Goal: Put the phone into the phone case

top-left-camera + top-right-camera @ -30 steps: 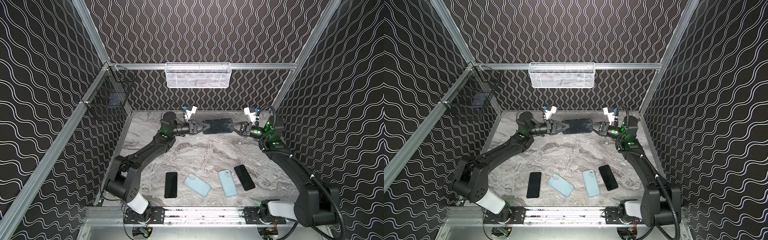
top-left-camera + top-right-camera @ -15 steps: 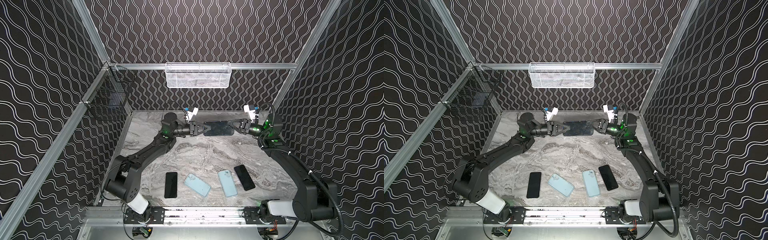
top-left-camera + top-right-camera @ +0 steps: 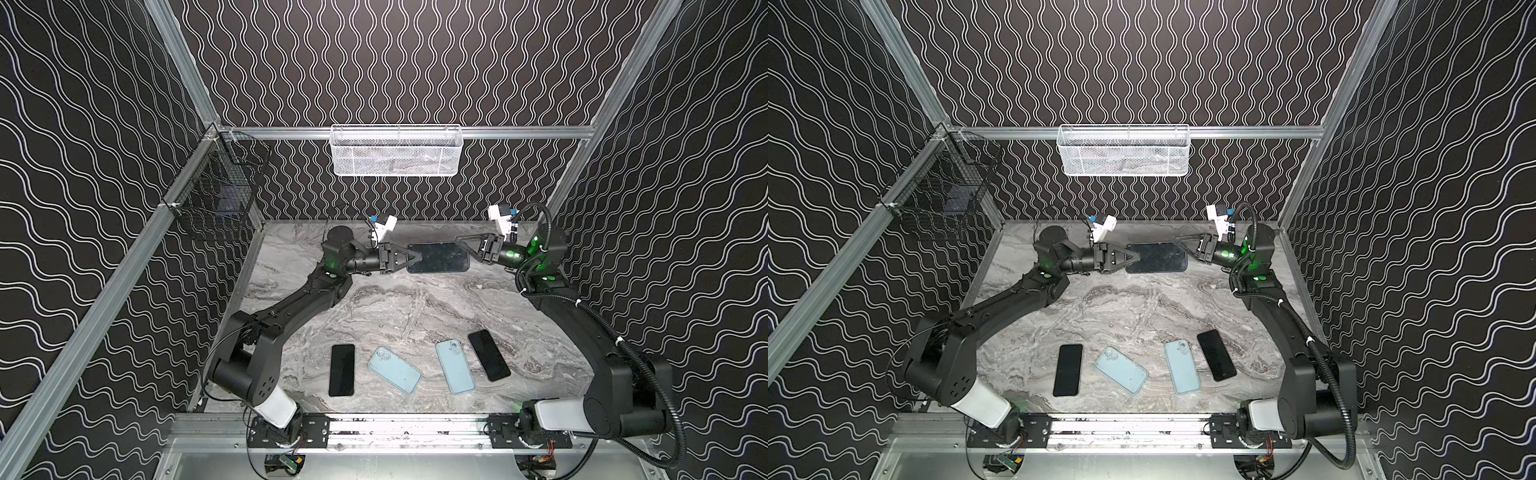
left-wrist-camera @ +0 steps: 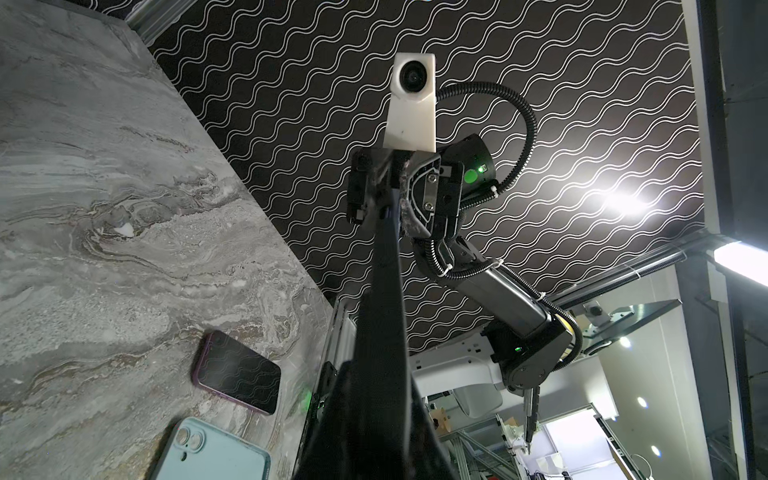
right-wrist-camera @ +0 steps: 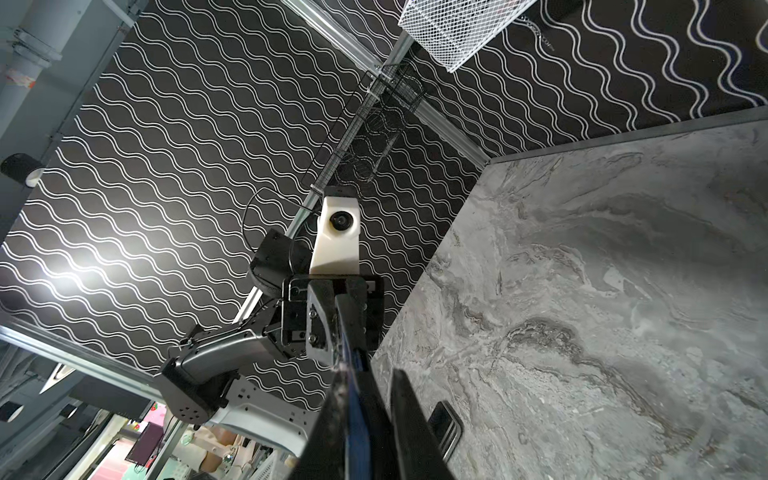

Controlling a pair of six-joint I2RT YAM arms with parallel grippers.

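Spanning the gap between two black robot arms, a dark phone (image 3: 440,258) was held flat in the air above the marbled grey desk (image 3: 395,307), directly below the white mesh basket (image 3: 395,151) on the back wall and slightly toward its right end. The left pincer (image 3: 417,258) was closed on the phone's end under the basket's middle, the thin edge being pinched between its tips. The right pincer (image 3: 460,242) was closed as well, at the phone's corner under the basket's right end. In the right wrist view the phone's bluish edge was shown clamped between the dark fingers (image 5: 411,419). The phone was gripped at both ends and was clear of the desk.

Much nearer the viewer than the basket, four flat items were laid in a row on the desk. A left black phone (image 3: 342,370) was placed below the basket's left end. Next to it were a tilted light-blue piece (image 3: 394,370) and a straighter light-blue piece (image 3: 455,366), each with a camera opening. A right black phone (image 3: 488,355) was placed beyond the basket's right end. Whether the light-blue pieces were empty cases or cased phones could not be told. A black wire basket (image 3: 216,203) was hung on the side rail, left of the white basket and slightly lower.
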